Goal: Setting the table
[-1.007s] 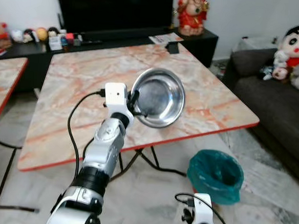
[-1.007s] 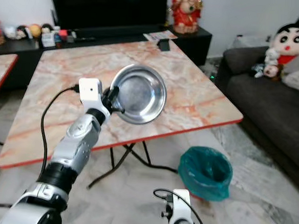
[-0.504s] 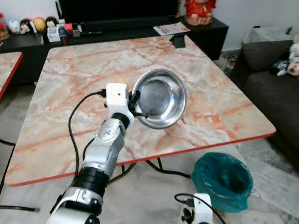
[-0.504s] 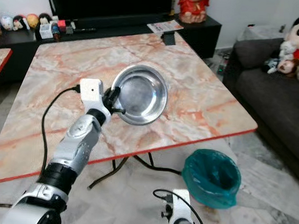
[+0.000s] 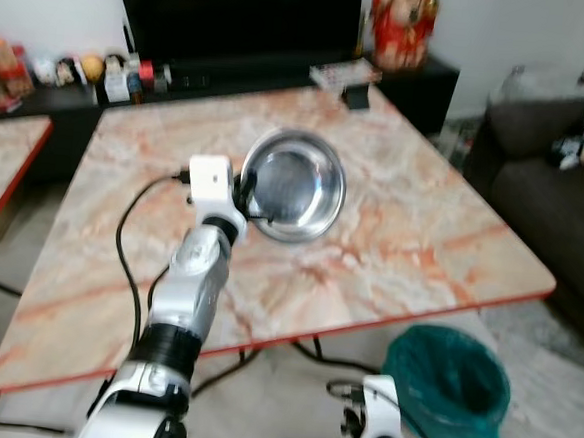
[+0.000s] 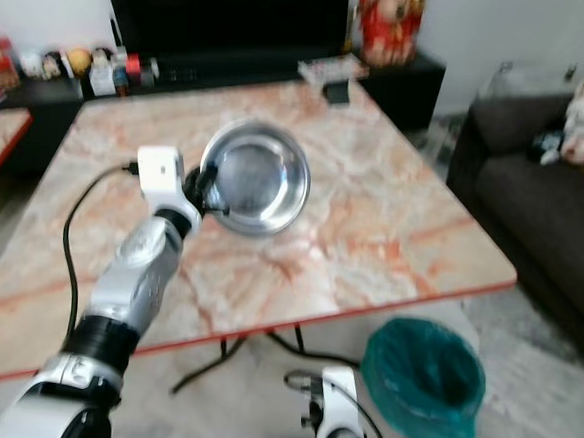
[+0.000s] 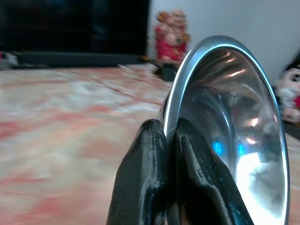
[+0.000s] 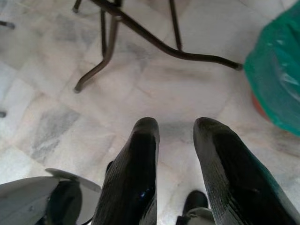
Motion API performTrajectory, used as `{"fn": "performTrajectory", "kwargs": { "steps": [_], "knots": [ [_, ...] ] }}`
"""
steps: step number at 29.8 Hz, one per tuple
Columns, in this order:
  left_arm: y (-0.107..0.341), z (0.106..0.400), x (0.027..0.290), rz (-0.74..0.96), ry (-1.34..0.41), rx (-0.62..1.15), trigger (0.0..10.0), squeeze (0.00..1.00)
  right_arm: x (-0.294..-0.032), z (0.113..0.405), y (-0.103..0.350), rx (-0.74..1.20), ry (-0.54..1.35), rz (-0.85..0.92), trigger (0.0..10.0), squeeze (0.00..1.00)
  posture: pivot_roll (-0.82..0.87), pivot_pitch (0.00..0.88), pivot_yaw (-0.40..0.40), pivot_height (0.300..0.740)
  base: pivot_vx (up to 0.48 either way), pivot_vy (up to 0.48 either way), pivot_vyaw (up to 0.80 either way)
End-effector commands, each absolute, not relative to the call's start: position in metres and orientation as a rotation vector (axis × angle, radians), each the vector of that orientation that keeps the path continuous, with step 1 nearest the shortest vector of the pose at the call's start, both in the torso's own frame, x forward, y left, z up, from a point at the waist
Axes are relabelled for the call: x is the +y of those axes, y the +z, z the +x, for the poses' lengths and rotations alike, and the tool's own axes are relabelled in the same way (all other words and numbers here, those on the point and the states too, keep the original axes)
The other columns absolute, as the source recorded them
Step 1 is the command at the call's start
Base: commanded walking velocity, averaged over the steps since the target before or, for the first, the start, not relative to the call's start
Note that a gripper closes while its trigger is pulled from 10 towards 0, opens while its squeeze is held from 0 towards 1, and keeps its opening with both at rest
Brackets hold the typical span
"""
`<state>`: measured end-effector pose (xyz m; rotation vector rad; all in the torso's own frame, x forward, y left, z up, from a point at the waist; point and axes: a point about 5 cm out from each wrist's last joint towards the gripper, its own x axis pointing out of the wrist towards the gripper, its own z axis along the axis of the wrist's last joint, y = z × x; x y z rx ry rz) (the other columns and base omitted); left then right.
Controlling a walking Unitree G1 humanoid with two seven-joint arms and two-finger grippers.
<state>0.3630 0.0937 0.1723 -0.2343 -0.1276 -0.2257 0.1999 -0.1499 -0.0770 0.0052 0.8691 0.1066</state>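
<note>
While the right gripper (image 8: 173, 154) hangs idle low beside the robot with its two ribbed black fingers parted above the pale veined floor tiles (image 8: 56, 93), the left gripper (image 7: 166, 154) carries out the transport step of the task. Its fingers are pinched on the thin rolled rim of the steel bowl (image 5: 294, 186), one pad inside and one outside. The bowl is round, shallow and polished, and it reflects light on its inner wall; it is held tilted, almost on edge, in the air above the near-middle of the table (image 5: 421, 238). Judged from this position, the bowl is not yet set down. The next move calls for lowering the arm, rotating the wrist until the base is level, and releasing only when the base rests on the top. The table top is flat, smooth, marble-patterned in pink and orange, with a red edge band and dark metal legs (image 8: 140, 33). A green-lined bin (image 5: 446, 385) stands on the floor near the table's right corner. Farther off are a dark sofa (image 6: 543, 217) and a black television unit (image 5: 242, 70).
</note>
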Motion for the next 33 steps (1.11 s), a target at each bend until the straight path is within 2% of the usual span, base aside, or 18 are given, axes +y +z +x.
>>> {"fn": "performTrajectory", "kwargs": {
  "steps": [1, 7, 15, 33],
  "knots": [
    [0.181, 0.363, 0.093, -0.218, -0.241, -0.157, 10.0, 0.00, -0.151, 0.203, -0.075, 0.863, 0.101, 0.007, 10.0, 0.00, 0.02, 0.000, 0.067, 0.728, 0.296, 0.000, 0.00],
    [0.173, 0.363, 0.093, -0.366, -0.239, -0.067, 10.0, 0.00, -0.150, 0.203, -0.075, 0.864, 0.102, 0.008, 10.0, 0.00, 0.02, 0.000, 0.069, 0.728, 0.091, 0.000, 0.00],
    [0.167, 0.366, 0.091, -0.647, -0.179, 0.095, 10.0, 0.00, -0.150, 0.204, -0.075, 0.863, 0.096, 0.013, 10.0, 0.00, 0.02, 0.000, 0.071, 0.728, 0.000, 0.000, 0.00],
    [0.164, 0.366, 0.085, -0.605, -0.195, 0.244, 10.0, 0.00, -0.151, 0.204, -0.075, 0.848, 0.080, 0.038, 10.0, 0.00, 0.02, 0.000, 0.083, 0.740, 0.000, 0.000, 0.00]
  ]
}}
